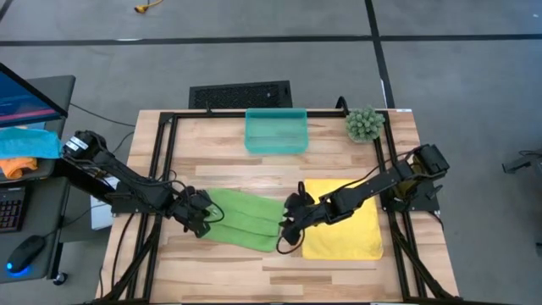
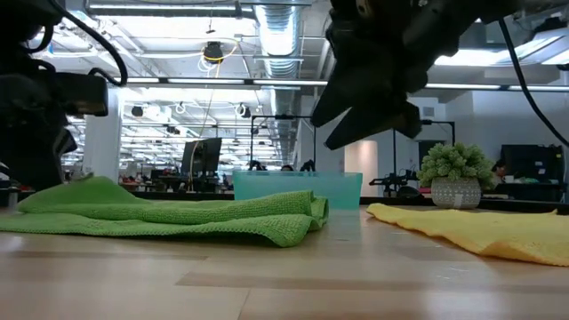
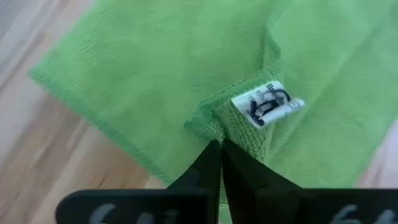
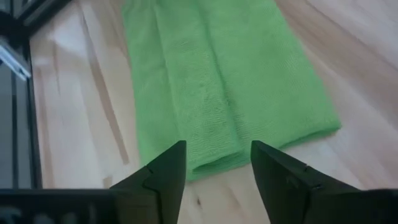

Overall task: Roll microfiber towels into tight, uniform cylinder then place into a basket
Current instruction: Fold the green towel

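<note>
A: Looking down on the table, I see the green towel (image 1: 244,219) lying folded lengthwise between the two arms, with the yellow towel (image 1: 343,230) spread flat just beside it on the right arm's side. Neither is a cylinder yet.

B: So we are at the start — the fold is done, I judge, and the rolling is not. What has the left gripper (image 3: 221,149) got?

A: Its fingers are pressed together on a corner of the green towel, right by the white label (image 3: 268,104). The cloth bunches up where they pinch it.

B: And the right gripper (image 4: 217,155)?

A: It hangs above the towel's other end with its fingers spread apart and nothing between them. In the low view it is clear of the cloth.

B: Then the next move, I would say, calls for the right one to come down and take its own end, so both can turn the cloth evenly — an uneven pull would give a slack, crooked roll.

A: Agreed. The basket (image 1: 276,130) waits at the far edge of the table, beside the small potted plant (image 1: 364,124), well apart from both towels.
</note>
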Controlling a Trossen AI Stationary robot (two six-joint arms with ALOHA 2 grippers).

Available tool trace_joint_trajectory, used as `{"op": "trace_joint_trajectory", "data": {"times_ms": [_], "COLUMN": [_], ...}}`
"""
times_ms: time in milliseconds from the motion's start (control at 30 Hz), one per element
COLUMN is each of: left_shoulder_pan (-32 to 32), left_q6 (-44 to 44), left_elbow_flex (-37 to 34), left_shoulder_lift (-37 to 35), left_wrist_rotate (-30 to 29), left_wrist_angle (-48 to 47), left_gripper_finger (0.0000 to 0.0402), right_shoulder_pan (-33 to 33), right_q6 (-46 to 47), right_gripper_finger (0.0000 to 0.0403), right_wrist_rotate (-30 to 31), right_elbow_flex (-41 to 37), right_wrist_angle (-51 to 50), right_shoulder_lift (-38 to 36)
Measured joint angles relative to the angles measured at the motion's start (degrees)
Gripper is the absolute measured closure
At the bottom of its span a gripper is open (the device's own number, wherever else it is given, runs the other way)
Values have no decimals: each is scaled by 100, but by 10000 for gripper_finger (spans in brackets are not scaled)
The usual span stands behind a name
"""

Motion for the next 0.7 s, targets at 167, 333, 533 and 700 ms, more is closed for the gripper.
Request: {"op": "trace_joint_trajectory", "data": {"times_ms": [167, 333, 533, 700], "left_shoulder_pan": [-128, -221, -360, -371], "left_q6": [121, 123, 119, 10], "left_elbow_flex": [0, 0, 0, 0], "left_shoulder_lift": [0, 0, 2, 2], "left_wrist_rotate": [25, 20, 15, 20], "left_wrist_angle": [143, 134, 128, 102], "left_gripper_finger": [401, 401, 401, 401], "right_shoulder_pan": [231, 326, 387, 221], "right_q6": [368, 764, 1109, 1257], "right_gripper_finger": [204, 211, 216, 225], "right_wrist_rotate": [506, 805, 955, 626], "right_elbow_flex": [0, 1, 30, 68], "right_wrist_angle": [-1, 15, 829, 880], "right_shoulder_lift": [0, 31, 786, 1113]}}
